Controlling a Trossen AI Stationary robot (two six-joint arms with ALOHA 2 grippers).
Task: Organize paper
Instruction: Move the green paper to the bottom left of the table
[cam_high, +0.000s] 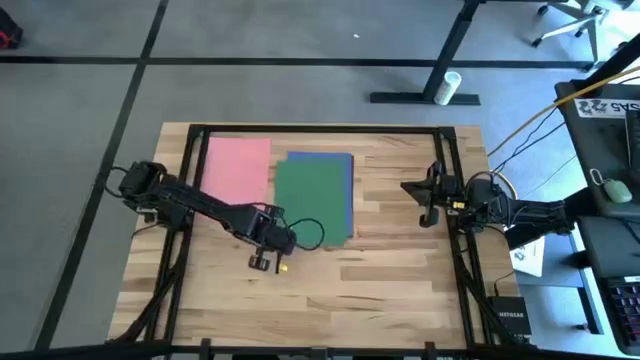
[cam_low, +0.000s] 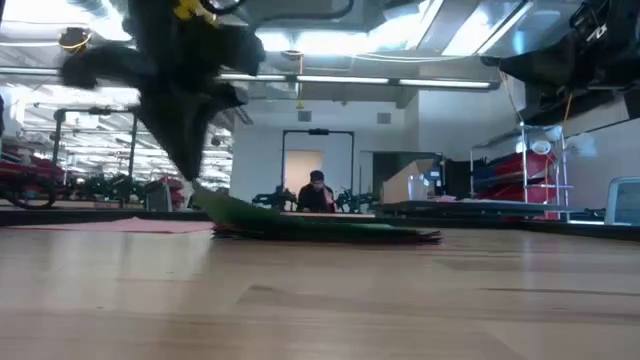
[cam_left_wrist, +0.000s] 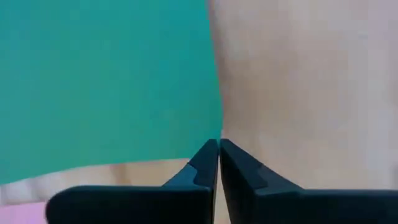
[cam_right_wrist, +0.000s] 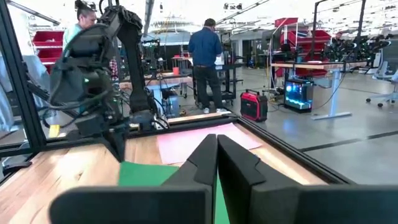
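Note:
A green sheet (cam_high: 310, 200) lies on top of a navy blue sheet (cam_high: 349, 190) at mid-table. The blue one shows only along its far and right edges. A pink sheet (cam_high: 238, 165) lies flat to their left. My left gripper (cam_high: 268, 250) is at the green sheet's near-left corner, shut on it (cam_left_wrist: 219, 144). My right gripper (cam_high: 428, 197) hovers shut over the table's right side, touching nothing (cam_right_wrist: 216, 140). My left gripper pinches the green sheet's near-left corner (cam_left_wrist: 214, 134) between its two fingertips, only at the very tip of the corner. In the low view that corner (cam_low: 215, 205) is raised off the table toward the fingers. The rest of the sheet (cam_low: 330, 228) lies flat on the stack.
A black metal frame (cam_high: 320, 129) runs around the wooden tabletop. Bare wood lies near the front edge (cam_high: 340, 300) and between the stack and my right arm. People stand in the room beyond the table (cam_right_wrist: 205, 56).

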